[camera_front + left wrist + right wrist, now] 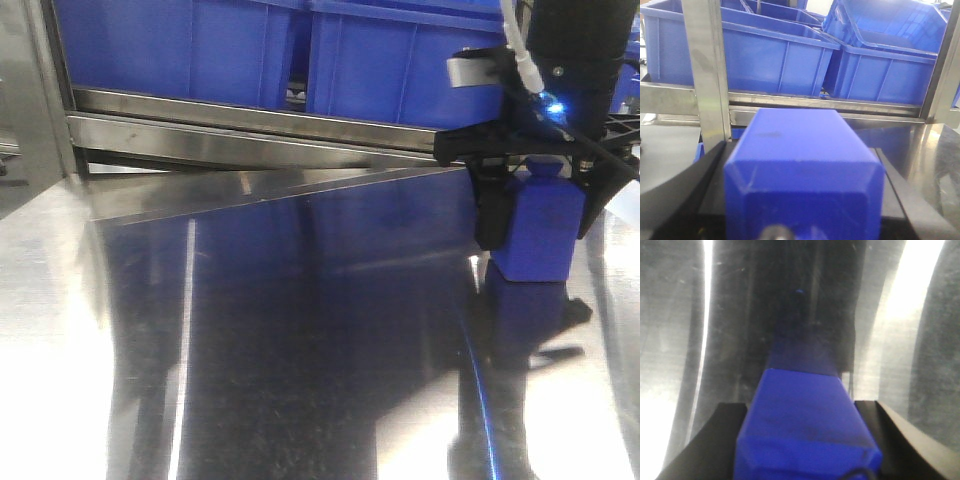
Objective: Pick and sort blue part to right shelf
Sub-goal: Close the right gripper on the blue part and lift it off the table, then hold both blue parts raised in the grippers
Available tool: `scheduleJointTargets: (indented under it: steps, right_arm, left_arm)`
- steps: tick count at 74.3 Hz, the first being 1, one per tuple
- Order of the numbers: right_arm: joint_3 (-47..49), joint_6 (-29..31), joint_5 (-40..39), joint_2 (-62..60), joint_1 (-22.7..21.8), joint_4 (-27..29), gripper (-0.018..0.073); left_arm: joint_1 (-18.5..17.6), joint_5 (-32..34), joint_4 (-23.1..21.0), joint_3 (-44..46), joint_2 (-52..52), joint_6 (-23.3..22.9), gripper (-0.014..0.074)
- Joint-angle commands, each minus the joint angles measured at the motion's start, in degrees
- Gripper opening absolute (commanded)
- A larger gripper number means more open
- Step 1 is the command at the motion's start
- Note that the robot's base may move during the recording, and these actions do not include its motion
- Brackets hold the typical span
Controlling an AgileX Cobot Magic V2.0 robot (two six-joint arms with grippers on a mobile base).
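Note:
In the front view my right gripper (pixel 538 225) points down at the right and is shut on a blue part (pixel 535 250). The part's base is at or just above the steel table (pixel 300 330); I cannot tell which. The right wrist view shows that blue part (pixel 805 425) between black fingers (pixel 715 440), over the table. My left gripper (pixel 800 205) is shut on another blue part (pixel 800 170), which fills the left wrist view and faces the right shelf (pixel 815 107). The front view does not show the left gripper.
The shelf's steel front rail (pixel 250 130) runs across the back, with large blue bins (pixel 180 50) above it. In the left wrist view a steel upright post (pixel 707 70) stands just ahead on the left, with blue bins (pixel 765 55) behind it.

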State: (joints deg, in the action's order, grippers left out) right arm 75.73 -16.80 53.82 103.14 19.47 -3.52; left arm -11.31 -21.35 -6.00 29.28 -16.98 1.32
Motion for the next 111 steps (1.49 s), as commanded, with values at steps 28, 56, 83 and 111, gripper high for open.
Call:
scheduleJointTargets:
  steps: [28,56,83,111]
  right_arm:
    - [-15.4,0.0,-15.3,-25.3,-0.2,-4.1,0.0282]
    - [-32.5,0.1,-20.3,-50.3,-0.2,-7.0,0.0282]
    - [-39.9,1.7,-17.2,-75.3,-0.2,-7.4,0.0282]
    - [-39.7,3.7,-11.6,-94.2,-0.2,-7.3,0.0282]
  left_arm:
    - [-0.4,0.3,3.1,1.4,7.2,0.0,0.0281]
    - [-0.4,-5.0,3.4,1.4,10.6,0.0,0.0281]
    - [-0.4,-11.4,3.4,1.4,13.7,0.0,0.0281]
    - [-0.4,-11.5,3.4,1.4,13.7,0.0,0.0281]
